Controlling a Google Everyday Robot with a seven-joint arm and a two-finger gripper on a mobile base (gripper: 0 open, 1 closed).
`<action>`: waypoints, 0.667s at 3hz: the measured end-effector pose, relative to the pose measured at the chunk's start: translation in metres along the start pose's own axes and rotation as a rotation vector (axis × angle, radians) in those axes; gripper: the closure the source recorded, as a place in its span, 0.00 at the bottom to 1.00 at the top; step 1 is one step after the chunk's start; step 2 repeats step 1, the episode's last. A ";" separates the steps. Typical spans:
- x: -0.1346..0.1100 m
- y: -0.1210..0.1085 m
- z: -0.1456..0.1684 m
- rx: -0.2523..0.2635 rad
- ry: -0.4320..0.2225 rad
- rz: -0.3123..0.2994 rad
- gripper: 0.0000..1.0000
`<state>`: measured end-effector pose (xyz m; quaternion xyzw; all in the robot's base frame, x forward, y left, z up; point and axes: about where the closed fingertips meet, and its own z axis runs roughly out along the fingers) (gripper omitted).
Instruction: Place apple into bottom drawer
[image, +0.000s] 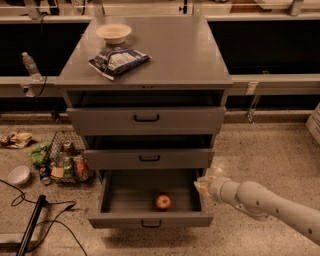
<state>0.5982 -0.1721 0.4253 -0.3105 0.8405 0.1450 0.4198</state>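
One camera covered the scene. It stood in front of the grey cabinet (165, 60), mounted higher than the cabinet top, and faced the cabinet squarely with a downward tilt. From that height the top surface, all three drawer fronts and the floor (270, 150) at the foot were in view together. The range was moderate: the cabinet filled the middle of the frame, with floor visible on both sides of it. The downward angle also showed the inside of the open bottom drawer (150, 220), where the apple (162, 201) lay. The arm (265, 204) entered from the lower right corner of the frame, and the gripper (202, 186) sat at the drawer's right wall.
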 end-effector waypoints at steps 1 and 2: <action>-0.005 0.015 -0.020 0.000 0.020 -0.041 0.69; -0.005 0.015 -0.020 0.000 0.020 -0.041 0.69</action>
